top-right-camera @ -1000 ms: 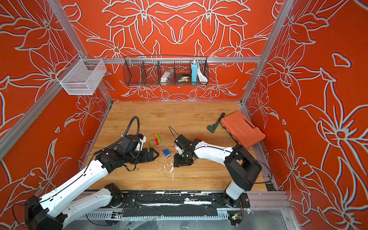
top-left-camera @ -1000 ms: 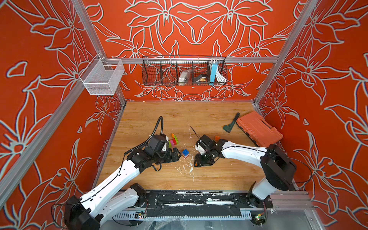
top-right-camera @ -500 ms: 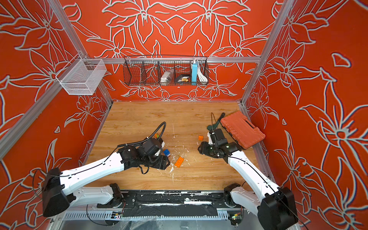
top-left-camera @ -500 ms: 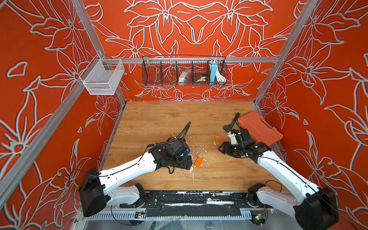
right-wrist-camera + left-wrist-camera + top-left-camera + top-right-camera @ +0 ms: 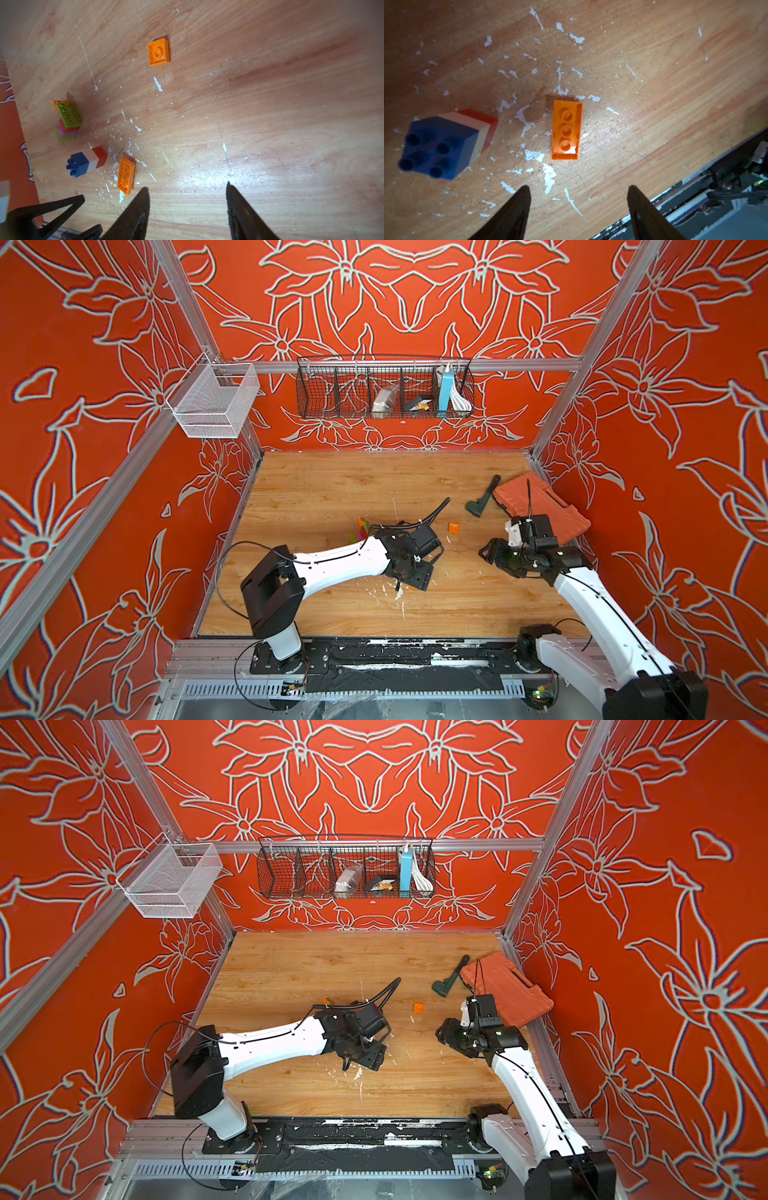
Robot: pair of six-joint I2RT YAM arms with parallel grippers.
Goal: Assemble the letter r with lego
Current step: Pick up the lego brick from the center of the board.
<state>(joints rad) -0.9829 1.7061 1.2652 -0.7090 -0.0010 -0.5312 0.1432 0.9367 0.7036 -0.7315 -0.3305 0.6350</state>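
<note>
A long orange lego brick (image 5: 565, 129) lies studs-down on the wooden floor (image 5: 654, 83), just ahead of my left gripper (image 5: 579, 189), which is open and empty above it. Beside it a blue, white and red lego stack (image 5: 444, 143) stands upright. In the right wrist view I see the same brick (image 5: 125, 175) and stack (image 5: 87, 162), a lime green, pink and red stack (image 5: 67, 120), and a small orange brick (image 5: 158, 52). My right gripper (image 5: 187, 186) is open over bare floor. Both top views show the left gripper (image 5: 409, 583) and right gripper (image 5: 488, 551) apart.
A big orange-red ribbed case (image 5: 540, 506) lies at the right wall, right behind my right wrist. A dark green tool (image 5: 482, 497) rests beside the case. A black wire basket (image 5: 384, 387) and a white mesh basket (image 5: 212, 400) hang on the walls. White flecks dot the floor.
My right arm has pulled back from the middle to the right, near the case. My left arm has swung right and now covers the long orange brick in the top views.
</note>
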